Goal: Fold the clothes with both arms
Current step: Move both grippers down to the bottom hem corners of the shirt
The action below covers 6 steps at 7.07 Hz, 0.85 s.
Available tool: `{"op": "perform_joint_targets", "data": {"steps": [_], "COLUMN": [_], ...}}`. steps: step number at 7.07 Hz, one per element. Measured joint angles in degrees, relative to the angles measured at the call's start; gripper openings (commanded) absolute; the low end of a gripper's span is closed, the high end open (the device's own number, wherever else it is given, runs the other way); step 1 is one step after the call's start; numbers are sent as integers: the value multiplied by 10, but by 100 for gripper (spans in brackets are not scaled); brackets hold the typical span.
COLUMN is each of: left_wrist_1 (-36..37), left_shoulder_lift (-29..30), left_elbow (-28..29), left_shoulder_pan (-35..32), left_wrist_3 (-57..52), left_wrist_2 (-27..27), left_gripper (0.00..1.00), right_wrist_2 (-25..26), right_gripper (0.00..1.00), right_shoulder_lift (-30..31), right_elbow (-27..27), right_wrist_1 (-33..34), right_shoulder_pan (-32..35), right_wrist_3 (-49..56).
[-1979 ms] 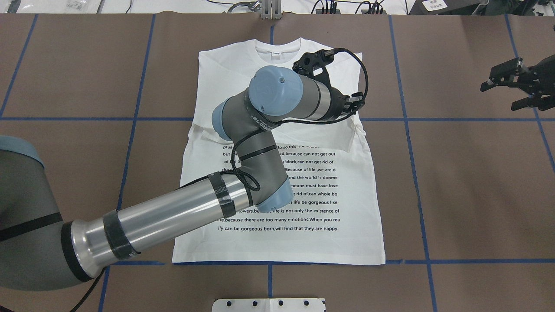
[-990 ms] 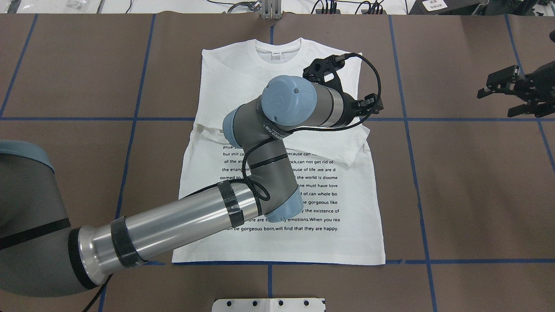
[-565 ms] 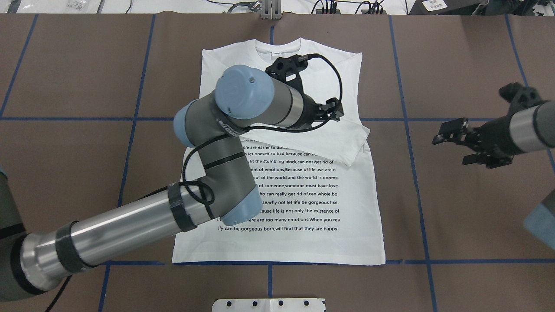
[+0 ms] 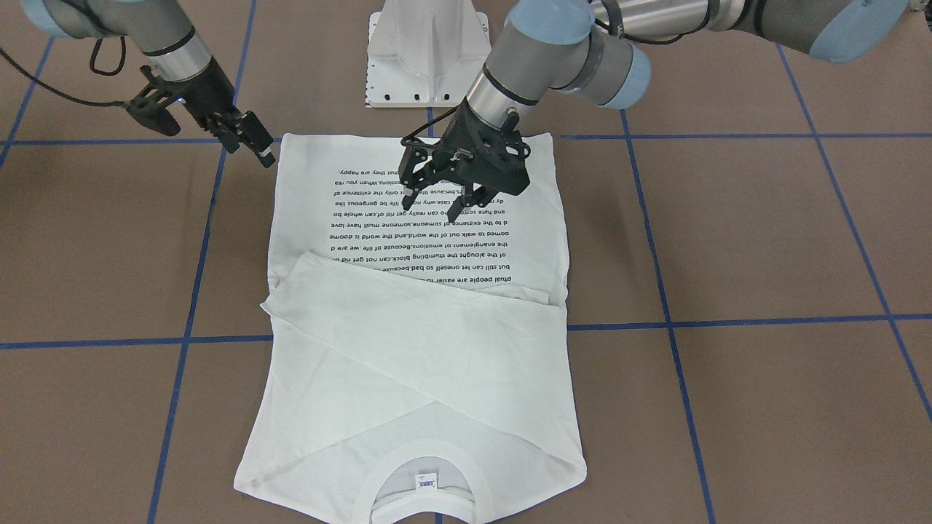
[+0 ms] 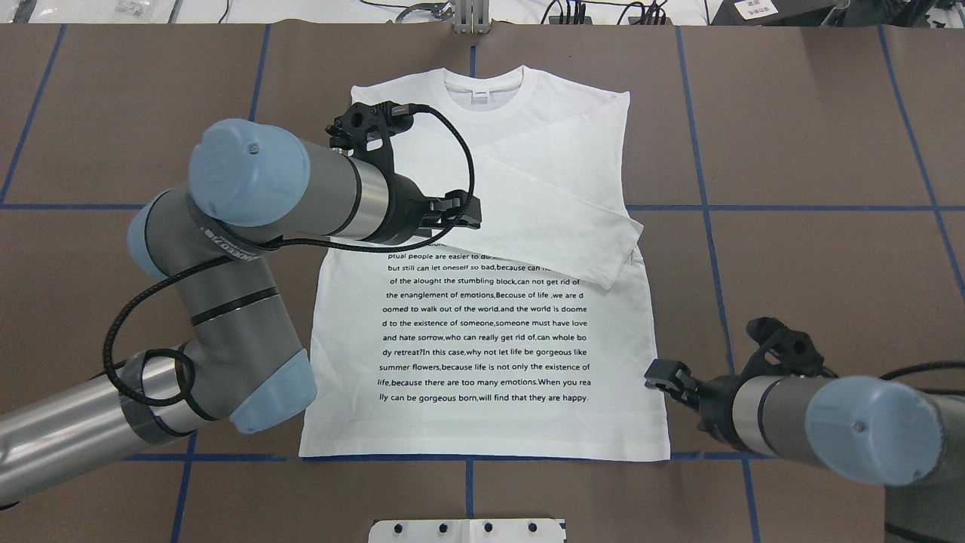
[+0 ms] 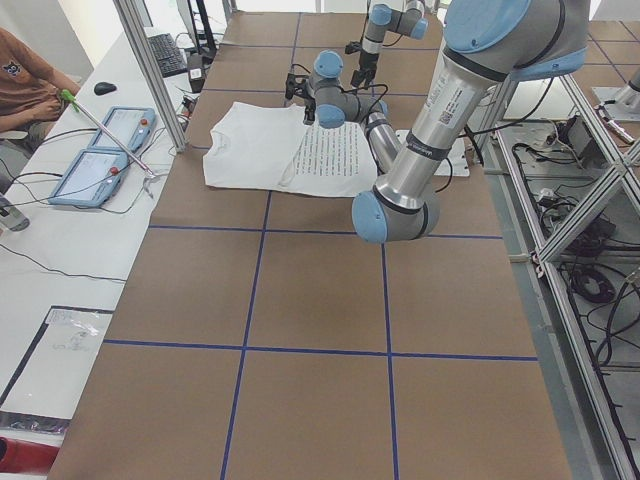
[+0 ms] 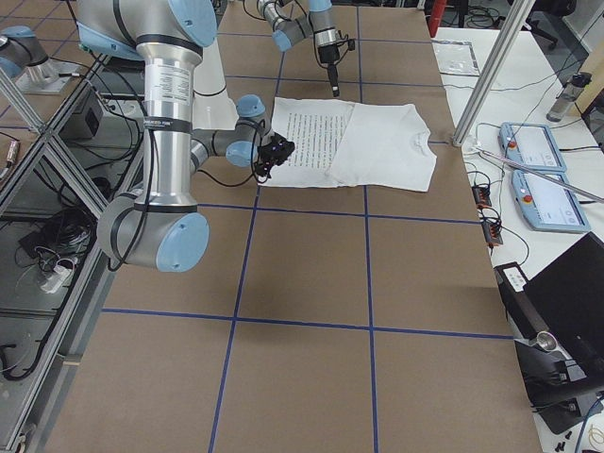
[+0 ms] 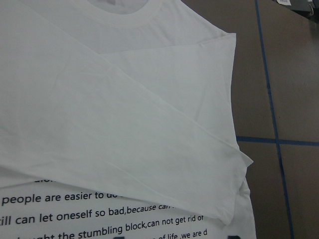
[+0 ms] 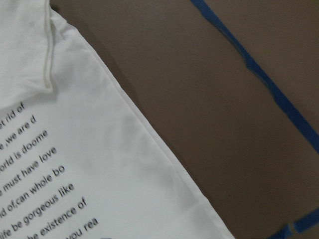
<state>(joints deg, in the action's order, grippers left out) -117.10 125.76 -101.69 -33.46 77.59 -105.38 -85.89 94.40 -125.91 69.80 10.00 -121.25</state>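
Observation:
The white T-shirt (image 5: 482, 332) lies flat with its print side up and its collar (image 5: 482, 83) at the far edge. A long sleeve (image 5: 558, 226) is folded slantwise across the chest, its cuff (image 8: 234, 194) resting on the top text lines. My left gripper (image 4: 437, 207) hangs open and empty above the printed text, left of the shirt's middle in the overhead view (image 5: 460, 215). My right gripper (image 5: 657, 377) is open and low beside the shirt's right side edge, close to the near hem corner (image 4: 255, 149). The right wrist view shows that side edge (image 9: 164, 159) on the brown table.
The brown table (image 5: 829, 264) is marked with blue tape lines. The white pedestal base (image 4: 426, 51) stands just behind the hem. A seated person (image 6: 30, 80) and two control pads (image 6: 100, 160) are beyond the collar end.
My left arm pulled back left from the shirt's right shoulder, leaving the sleeve across the chest. My right arm swung from the far right down to the shirt's near right edge.

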Motion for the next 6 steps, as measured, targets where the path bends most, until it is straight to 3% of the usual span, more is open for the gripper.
{"op": "perform_joint_targets", "data": {"steps": [2, 4, 6], "left_wrist_1": [2, 2, 1], "left_shoulder_lift": [-13, -18, -23], "left_elbow": [-12, -14, -14], "left_shoulder_pan": [-2, -1, -1], "left_wrist_3": [-2, -2, -2], "left_wrist_2": [3, 17, 23], "left_gripper": [76, 76, 76], "right_wrist_2": [75, 87, 86], "right_gripper": [87, 83, 60], "right_shoulder_lift": [-2, -12, -29], "right_elbow": [4, 32, 45], "right_wrist_1": [41, 48, 48], "right_shoulder_pan": [-78, -91, -92], "right_wrist_3": [-88, -106, -107]}}
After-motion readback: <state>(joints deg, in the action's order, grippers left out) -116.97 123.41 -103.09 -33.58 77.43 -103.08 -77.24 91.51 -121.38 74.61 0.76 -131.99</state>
